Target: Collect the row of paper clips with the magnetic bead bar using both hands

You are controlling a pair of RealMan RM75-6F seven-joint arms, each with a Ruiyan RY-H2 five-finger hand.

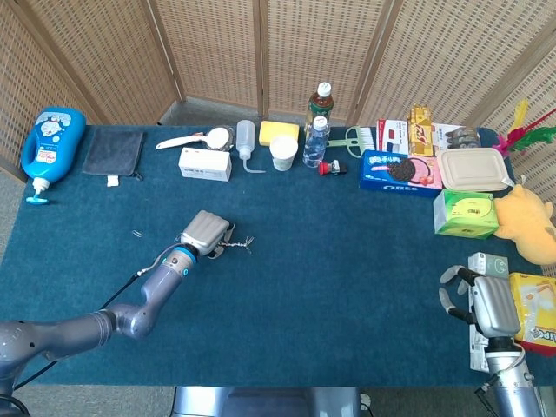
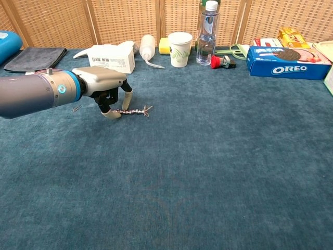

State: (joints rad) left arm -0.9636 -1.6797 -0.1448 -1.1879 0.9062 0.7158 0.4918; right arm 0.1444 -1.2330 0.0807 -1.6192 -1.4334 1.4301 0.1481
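At the near right corner of the blue table point(image 1: 347, 287), the right hand point(image 1: 486, 306) hangs just inside the edge beside a yellow snack packet point(image 1: 534, 323), its fingers point(image 1: 448, 295) apart and loosely curved with nothing in them. Further in, on the left half of the cloth, the left hand point(image 2: 104, 88) reaches down palm-low over the near end of the magnetic bead bar point(image 2: 133, 111); its fingertips point(image 2: 111, 114) press against that end on the cloth, with another finger standing just behind the bar, so it pinches the bar's left tip while the rest of the bar lies flat, running rightward. Thin wire paper clips point(image 2: 147, 109) cling at the bar's free right end, splayed out. A single loose clip point(image 2: 76, 109) lies on the cloth just left of the hand's wrist, apart from the bar. Beyond these, along the far edge, stand a white box point(image 2: 110, 57), a squeeze bottle point(image 2: 146, 48), a paper cup point(image 2: 180, 49), a clear water bottle point(image 2: 206, 33) and a blue Oreo box point(image 2: 289, 62), all well apart from both hands
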